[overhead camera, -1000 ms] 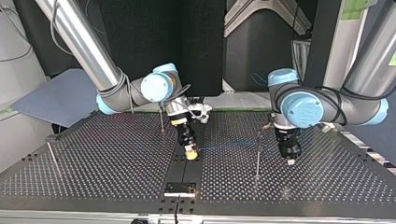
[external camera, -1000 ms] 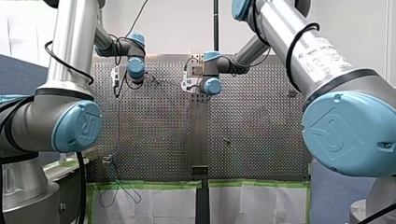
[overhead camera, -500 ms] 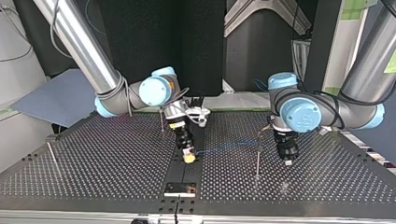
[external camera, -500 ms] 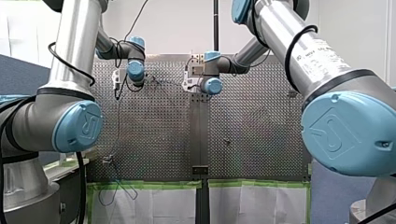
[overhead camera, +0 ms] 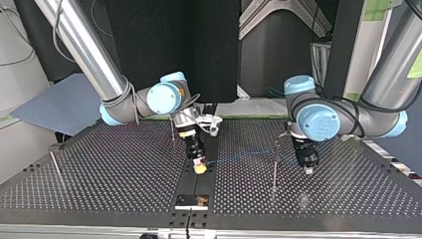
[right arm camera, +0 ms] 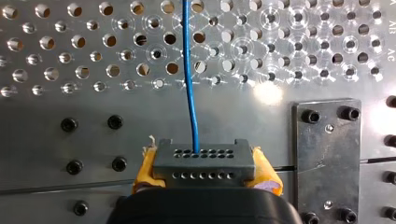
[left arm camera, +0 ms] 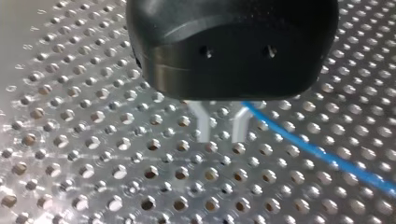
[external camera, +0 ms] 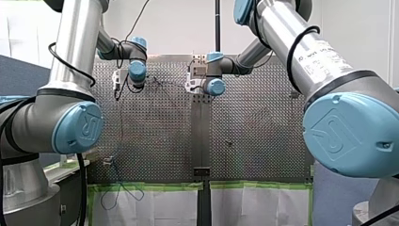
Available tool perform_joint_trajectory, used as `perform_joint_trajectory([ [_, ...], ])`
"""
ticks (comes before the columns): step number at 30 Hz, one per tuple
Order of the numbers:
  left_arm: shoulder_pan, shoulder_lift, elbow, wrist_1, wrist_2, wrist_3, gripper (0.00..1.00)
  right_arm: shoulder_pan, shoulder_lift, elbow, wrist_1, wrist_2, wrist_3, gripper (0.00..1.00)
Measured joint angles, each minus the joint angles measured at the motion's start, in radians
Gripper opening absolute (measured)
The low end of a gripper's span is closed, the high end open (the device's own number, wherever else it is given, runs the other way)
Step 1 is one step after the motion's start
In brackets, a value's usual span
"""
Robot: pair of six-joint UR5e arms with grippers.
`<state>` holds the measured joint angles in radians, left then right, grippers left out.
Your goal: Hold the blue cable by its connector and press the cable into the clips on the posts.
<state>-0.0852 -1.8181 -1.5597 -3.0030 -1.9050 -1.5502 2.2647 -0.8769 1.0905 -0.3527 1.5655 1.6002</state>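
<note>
— Connector (right arm camera: 204,161) location?
— Clamped in yellow fingers (right arm camera: 147,170) of right gripper (right arm camera: 205,170), above surface (right arm camera: 93,107) centre strip; blue cable (right arm camera: 189,70) runs ahead.
— Left gripper (left arm camera: 220,128)?
— Fingers (left arm camera: 201,123) narrowly apart, cable loosely held between them.

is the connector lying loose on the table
No, the connector is clamped between the yellow pads of my right tool, with the blue cable leading off ahead of it.
</note>
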Motion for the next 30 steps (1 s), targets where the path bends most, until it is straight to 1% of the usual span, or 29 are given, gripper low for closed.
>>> perform_joint_trajectory([
  [1,-0.001,0.0,0.0,-0.007,-0.01,0.008,1.0,0.0,0.0,0.0,0.002,0.0,0.0,0.0],
  [5,-0.003,0.0,0.0,-0.016,-0.032,0.02,1.0,0.002,0.0,0.0,0.008,0.0,0.0,0.0],
  [8,-0.005,0.001,0.0,-0.024,-0.034,0.02,1.0,0.003,0.0,0.0,0.011,0.001,0.0,0.0],
  [12,-0.011,0.006,0.0,-0.051,-0.028,0.01,1.0,0.005,0.0,0.0,0.014,0.0,0.0,0.0],
  [18,-0.028,0.023,0.0,-0.095,-0.007,-0.033,1.0,0.006,0.0,0.0,0.02,0.0,0.0,0.0],
  [22,-0.043,0.051,0.0,-0.134,0.018,-0.074,1.0,0.006,0.0,0.001,0.024,0.001,0.0,0.0],
  [24,-0.049,0.064,-0.003,-0.149,0.023,-0.091,1.0,0.007,0.0,0.001,0.025,0.001,0.0,0.0],
  [27,-0.053,0.087,-0.022,-0.167,0.026,-0.122,1.0,0.007,0.0,0.001,0.026,0.001,0.0,0.0],
  [30,-0.055,0.103,-0.049,-0.166,0.025,-0.145,1.0,0.007,0.0,0.001,0.028,0.001,0.0,0.0],
])
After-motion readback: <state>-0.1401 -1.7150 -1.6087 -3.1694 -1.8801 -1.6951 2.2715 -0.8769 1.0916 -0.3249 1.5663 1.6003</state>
